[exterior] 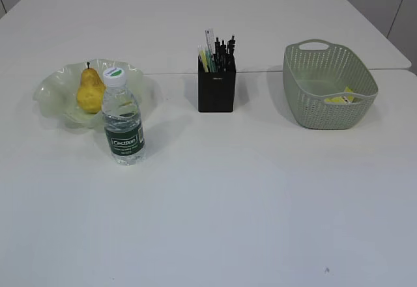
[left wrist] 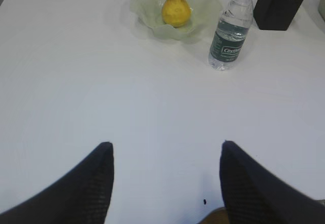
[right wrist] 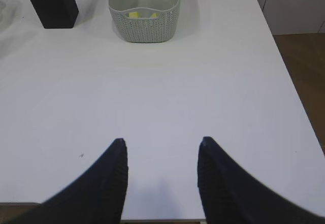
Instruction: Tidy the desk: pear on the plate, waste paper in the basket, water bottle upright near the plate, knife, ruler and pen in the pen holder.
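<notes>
Yellow pear on one plate, one upright water bottle, both end effectors spread empty.

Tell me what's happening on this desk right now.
Nothing is being handled. The left claw and right claw are both open and empty over bare table. The pear sits on the plate, the bottle stands upright beside it, the pen holder is full, and the yellow packet lies in the basket. The tidy-up looks finished.
</notes>
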{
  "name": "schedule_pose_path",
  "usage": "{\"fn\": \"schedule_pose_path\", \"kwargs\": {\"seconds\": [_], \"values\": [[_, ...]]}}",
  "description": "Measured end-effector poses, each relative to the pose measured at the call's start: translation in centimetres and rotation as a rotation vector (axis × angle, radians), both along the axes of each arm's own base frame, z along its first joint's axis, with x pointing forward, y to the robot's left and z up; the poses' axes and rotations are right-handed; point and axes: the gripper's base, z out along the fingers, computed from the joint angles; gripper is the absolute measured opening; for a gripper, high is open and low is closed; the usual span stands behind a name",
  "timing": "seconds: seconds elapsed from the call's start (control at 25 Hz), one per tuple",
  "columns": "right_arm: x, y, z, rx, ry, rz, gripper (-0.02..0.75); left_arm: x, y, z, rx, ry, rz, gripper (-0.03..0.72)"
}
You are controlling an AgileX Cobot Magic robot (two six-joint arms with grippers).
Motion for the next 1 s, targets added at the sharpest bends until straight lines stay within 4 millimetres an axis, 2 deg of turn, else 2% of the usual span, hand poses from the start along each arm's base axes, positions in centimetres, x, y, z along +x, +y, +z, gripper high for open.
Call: {"fn": "schedule_pose_path", "kwargs": {"seconds": [0.2, 0.56, 0.76, 1.0], "values": [[-0.3, 0.2, -2.2, 0.01, 0.017, 0.02, 0.337, 0.1, 0.0, -0.2, -0.002, 0.009, -0.002, 0.465], [0.5, 0.4, -4.5, -0.02, 0.074, 0.045, 0.338, 1.7, 0.6, -3.2, 0.049, 0.128, 0.045, 0.465], [1.4, 0.7, -5.0, -0.063, 0.027, 0.085, 0.365, 2.0, 0.7, -3.2, 0.05, 0.104, 0.048, 0.465], [1.5, 0.7, -5.1, -0.074, 0.025, 0.093, 0.388, 2.4, 0.7, -3.0, 0.049, 0.059, 0.051, 0.469]]}}
